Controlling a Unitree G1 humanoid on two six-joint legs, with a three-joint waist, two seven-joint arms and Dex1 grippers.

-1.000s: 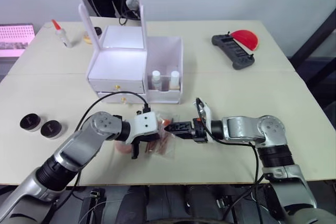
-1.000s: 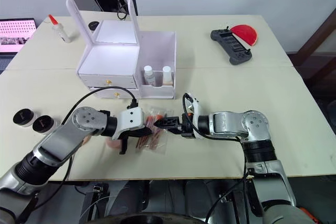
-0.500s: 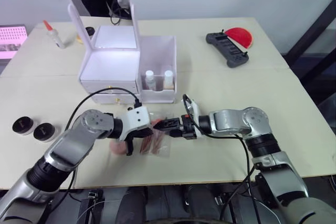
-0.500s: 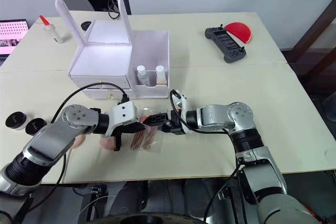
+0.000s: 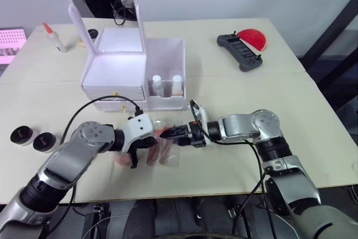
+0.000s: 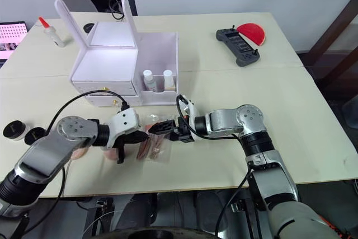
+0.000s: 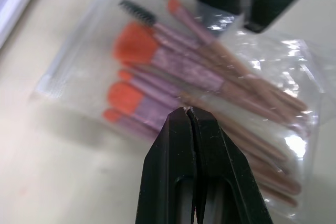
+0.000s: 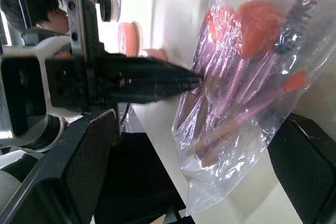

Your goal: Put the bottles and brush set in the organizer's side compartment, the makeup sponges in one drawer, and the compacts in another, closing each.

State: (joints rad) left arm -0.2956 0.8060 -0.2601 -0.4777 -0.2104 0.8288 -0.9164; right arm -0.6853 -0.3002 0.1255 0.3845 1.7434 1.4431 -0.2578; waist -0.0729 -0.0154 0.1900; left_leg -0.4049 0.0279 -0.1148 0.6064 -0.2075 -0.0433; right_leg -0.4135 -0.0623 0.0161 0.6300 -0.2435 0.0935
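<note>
We are working on the brush set, with most of the sorting not yet done

Two bottles (image 5: pixel 165 84) are already standing in the side compartment (image 5: pixel 166 68) of the organizer (image 5: pixel 120 65), left of centre in the head views, and both drawers (image 5: pixel 114 92) are looking shut; what is inside them we cannot tell. The brush set (image 5: pixel 163 149), in its clear bag, is lying on the worktop (image 5: pixel 235 99) just below the organizer, low centre of the frame. Our left tool (image 7: pixel 188 114) is resting its pressed-together fingers on the bag, while our right tool (image 5: pixel 174 135) is reaching in with fingers spread at the bag's right edge. The pink makeup sponges (image 5: pixel 120 158) beside the bag and two compacts (image 5: pixel 31 138) at the left edge are waiting for drawers
</note>
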